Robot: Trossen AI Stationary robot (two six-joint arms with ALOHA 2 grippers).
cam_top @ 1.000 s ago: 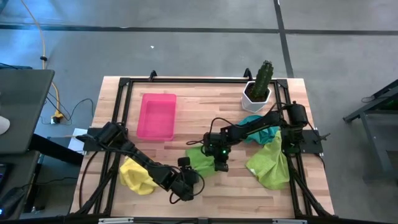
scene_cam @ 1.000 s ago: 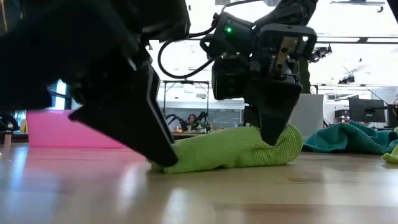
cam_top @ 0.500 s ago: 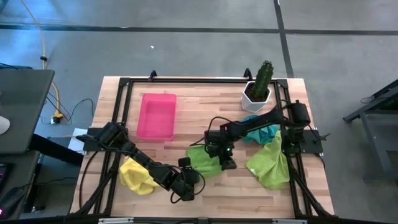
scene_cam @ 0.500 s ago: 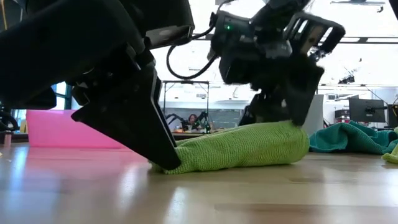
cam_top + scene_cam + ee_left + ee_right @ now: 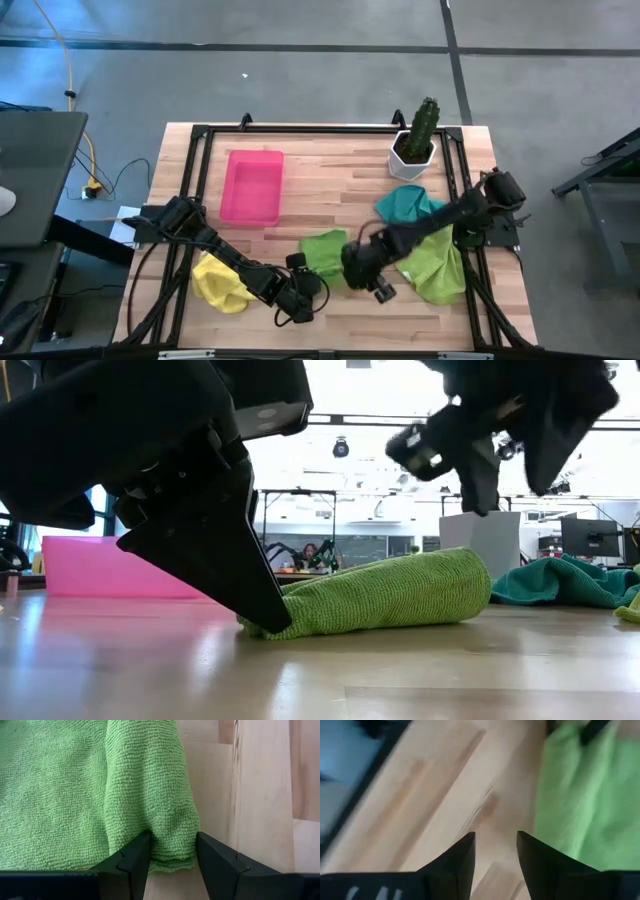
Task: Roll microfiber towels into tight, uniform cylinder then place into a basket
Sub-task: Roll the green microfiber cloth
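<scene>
The green towel (image 5: 150, 795) lies near the basket (image 5: 251, 186); its end sits pinched between the left gripper's (image 5: 172, 851) fingers. The right gripper (image 5: 495, 851) hovers beside it, fingers apart, empty.

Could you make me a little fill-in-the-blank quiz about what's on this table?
1. The left gripper pinches the folded edge of a ____ green towel.
2. The right gripper holds ____.
3. The pink basket has ____ towels in it.
4. The white pot holds a ____.

Missing words: lime; nothing; no; cactus
</scene>
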